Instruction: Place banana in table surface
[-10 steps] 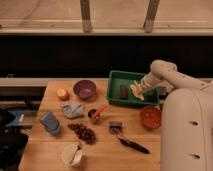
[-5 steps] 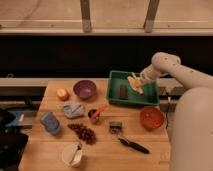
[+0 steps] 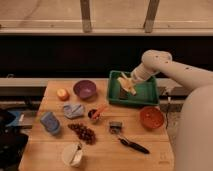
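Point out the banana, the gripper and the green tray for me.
banana (image 3: 125, 85), camera view, its pale yellow middle.
gripper (image 3: 132, 79), camera view, at the arm's tip above the green tray, beside the banana.
green tray (image 3: 148, 92), camera view, bare floor on its right side.

Smooth off-white arm (image 3: 176, 71), rounded elbow joint (image 3: 153, 59) (slightly glossy), broad pale body shell (image 3: 196, 131), gripper (image 3: 132, 79) over green tray (image 3: 150, 95).

The hand (image 3: 131, 81) has slid leftward in view, from the right rim of the green tray (image 3: 148, 96) to above its middle. The banana (image 3: 124, 83), apparently clamped in it, has travelled along. The arm (image 3: 172, 69) has unfolded away from the robot's body.
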### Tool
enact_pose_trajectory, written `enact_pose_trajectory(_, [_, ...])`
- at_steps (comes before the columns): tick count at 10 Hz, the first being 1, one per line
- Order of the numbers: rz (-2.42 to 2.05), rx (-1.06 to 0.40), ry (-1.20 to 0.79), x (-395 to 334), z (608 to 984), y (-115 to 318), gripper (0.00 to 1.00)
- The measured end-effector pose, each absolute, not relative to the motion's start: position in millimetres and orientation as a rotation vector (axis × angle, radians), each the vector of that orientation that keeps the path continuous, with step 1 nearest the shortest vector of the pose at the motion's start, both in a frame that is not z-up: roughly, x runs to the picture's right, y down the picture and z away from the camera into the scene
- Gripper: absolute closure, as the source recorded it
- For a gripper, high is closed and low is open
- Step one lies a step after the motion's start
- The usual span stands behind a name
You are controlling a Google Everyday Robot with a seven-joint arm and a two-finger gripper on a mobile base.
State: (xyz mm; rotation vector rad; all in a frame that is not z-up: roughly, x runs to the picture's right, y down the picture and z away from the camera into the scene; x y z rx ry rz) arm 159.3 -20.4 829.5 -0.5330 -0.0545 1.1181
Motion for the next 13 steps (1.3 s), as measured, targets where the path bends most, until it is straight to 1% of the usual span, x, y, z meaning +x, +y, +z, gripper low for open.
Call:
enact_pose_trajectory(3, [1.063, -0.584, -0.014, 147.9, 802.6, 13.6, 1.00])
enact_pose_trajectory(6, [1.043, -0.662, 0.040, 157.4, 782.7, 56.2, 1.00])
enact_pose_trajectory(9, [1.062, -0.770, 0.049, 169.7, 781.4, 87.3, 1.00])
enact_pose_trajectory(10, [1.066, -0.825, 0.030, 167.5, 783.9, 91.9, 1.00])
enact_pose_trajectory(13, [1.039, -0.878, -0.006, 153.7, 788.5, 92.7, 1.00])
